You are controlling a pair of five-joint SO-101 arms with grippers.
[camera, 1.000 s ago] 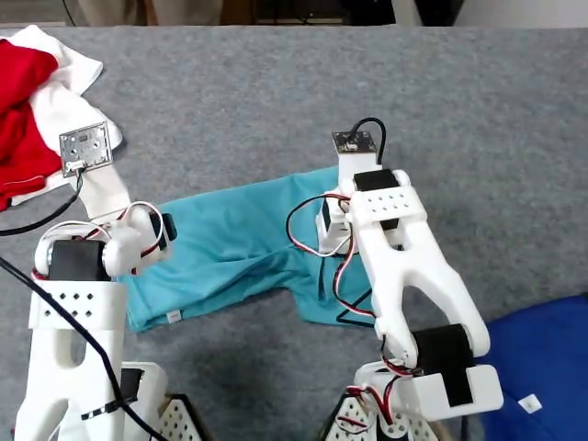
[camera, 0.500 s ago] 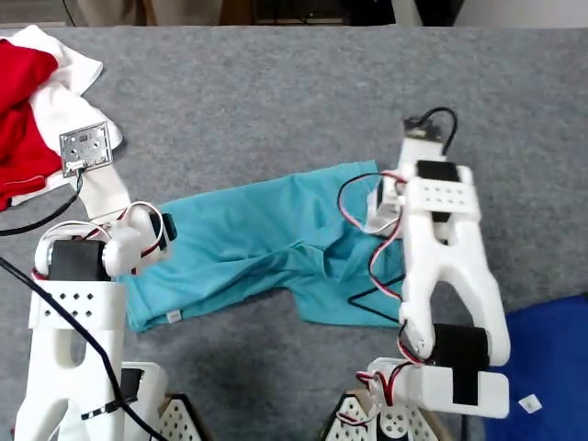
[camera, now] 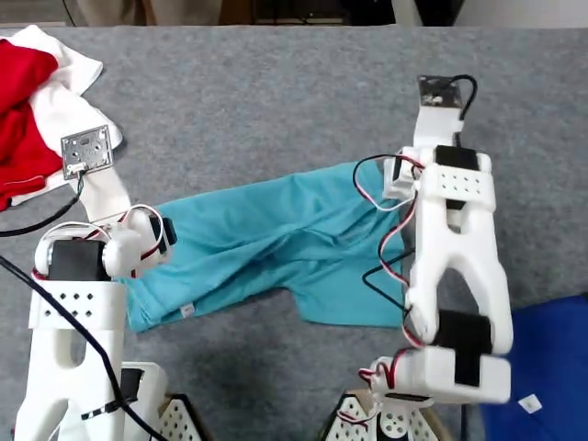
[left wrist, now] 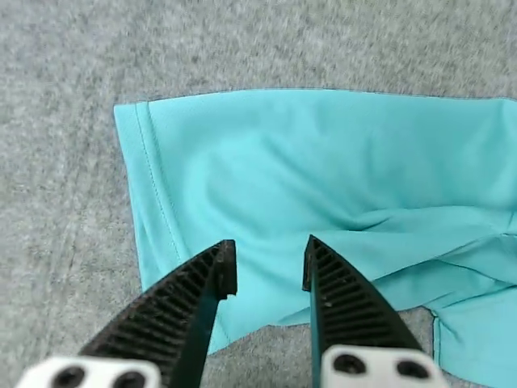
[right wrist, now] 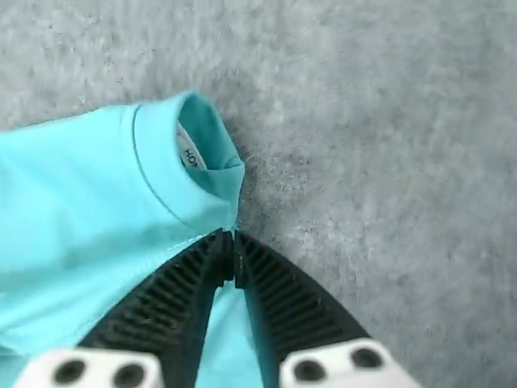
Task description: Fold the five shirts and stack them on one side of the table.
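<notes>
Moved (right arm (camera: pixel 450 257)): swung rightward and toward the far side over the last second, dragging the collar end along.
teal shirt (camera: pixel 266 243): across mid-table, drawn out longer and flatter than a second ago; collar (right wrist: pixel 190 141) now at the right end, hem (left wrist: pixel 149 186) at the left; diagonal creases left through the middle.
right gripper (right wrist: pixel 229 242): pressed together on a pinch of teal fabric just beside the collar.
left gripper (left wrist: pixel 271 257): spread, hovering over the hem end, apparently touching nothing; unmoved across the frames.
Meaning for task: probably a spreading-out step ahead of further folding; this shirt already doubled lengthwise, nothing stacked.
Other shirts: red shirt (camera: pixel 23 110) heaped on white shirt (camera: pixel 73 69) at the far left corner; blue shirt (camera: pixel 542 367) at the near right edge; all unfolded, well apart from the teal one.
Surface: grey felt-like table cover (camera: pixel 276 101), flat, likely grippy enough to hold dragged fabric in place.
Room: narrow strip beyond the far edge, dark and wood-toned shapes, too little to identify.
</notes>
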